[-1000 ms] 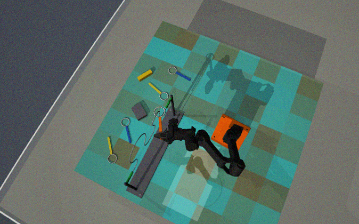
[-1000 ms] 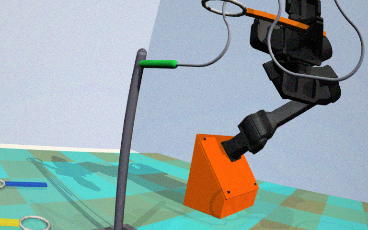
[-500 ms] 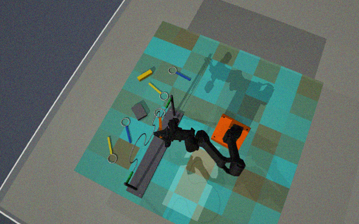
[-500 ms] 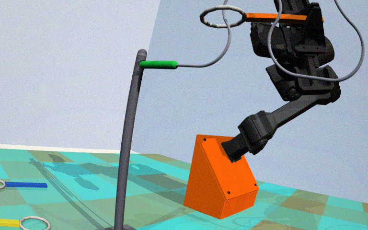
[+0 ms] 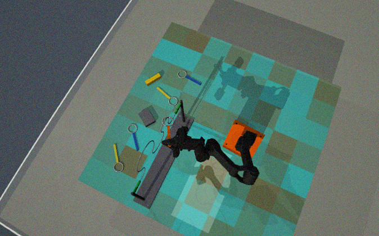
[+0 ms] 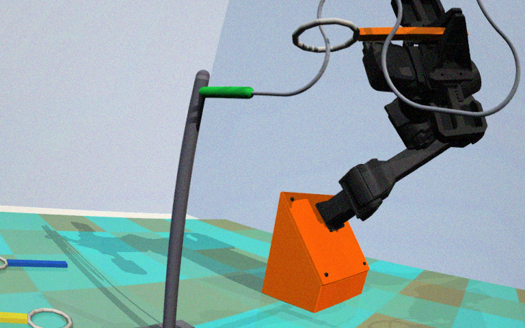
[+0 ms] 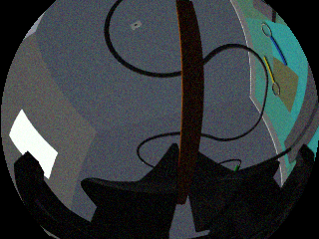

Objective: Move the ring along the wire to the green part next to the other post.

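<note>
The ring (image 5: pixel 173 120) (image 6: pixel 295 37) lies nearly level high in the air, with the grey wire (image 6: pixel 275 93) (image 7: pixel 164 75) passing through it, on a curved stretch near the upper post (image 5: pixel 182 111) (image 6: pixel 182 173). Whether ring and wire touch is unclear. My gripper (image 5: pixel 168 142) (image 6: pixel 454 33) (image 7: pixel 183 191) is shut on the orange handle (image 5: pixel 168 131) (image 6: pixel 375 33) (image 7: pixel 191 90) near its far end. A green part (image 5: pixel 178 108) (image 6: pixel 226 92) joins the upper post; another green part (image 5: pixel 136 187) joins the lower post (image 5: pixel 138 196). In the exterior view a wire loop crosses before the handle.
A dark rail (image 5: pixel 159 168) carries the posts. Blue-handled rings (image 5: pixel 193 79) (image 5: pixel 135 141), yellow-handled rings (image 5: pixel 163 92) (image 5: pixel 116 153), a yellow block (image 5: pixel 153 79) and a grey block (image 5: pixel 146 117) lie beyond the rail. My orange base (image 5: pixel 235 133) (image 6: pixel 294 247) stands on its other side.
</note>
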`<state>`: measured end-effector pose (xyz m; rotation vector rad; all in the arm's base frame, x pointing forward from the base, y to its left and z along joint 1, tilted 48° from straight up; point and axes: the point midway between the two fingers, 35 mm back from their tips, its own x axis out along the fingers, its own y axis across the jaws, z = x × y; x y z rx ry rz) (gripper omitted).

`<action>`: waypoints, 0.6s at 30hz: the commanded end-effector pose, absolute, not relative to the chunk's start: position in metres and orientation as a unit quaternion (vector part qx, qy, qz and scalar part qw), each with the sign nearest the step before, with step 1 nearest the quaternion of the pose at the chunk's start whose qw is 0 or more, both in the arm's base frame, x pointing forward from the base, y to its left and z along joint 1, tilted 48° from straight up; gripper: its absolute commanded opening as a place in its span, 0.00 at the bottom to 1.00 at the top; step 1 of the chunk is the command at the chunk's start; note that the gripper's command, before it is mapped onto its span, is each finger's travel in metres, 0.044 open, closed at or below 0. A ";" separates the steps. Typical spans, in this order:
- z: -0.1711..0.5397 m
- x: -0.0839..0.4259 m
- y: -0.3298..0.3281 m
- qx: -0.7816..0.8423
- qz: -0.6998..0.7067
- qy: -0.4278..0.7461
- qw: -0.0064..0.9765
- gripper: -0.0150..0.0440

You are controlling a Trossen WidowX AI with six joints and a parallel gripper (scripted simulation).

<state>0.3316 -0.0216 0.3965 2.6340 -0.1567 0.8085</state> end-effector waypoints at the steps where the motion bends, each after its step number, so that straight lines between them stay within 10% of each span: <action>1: 0.393 0.332 -0.016 0.934 0.286 -0.055 0.206 0.00; 18: 0.364 0.338 0.028 0.892 0.277 -0.018 0.356 0.00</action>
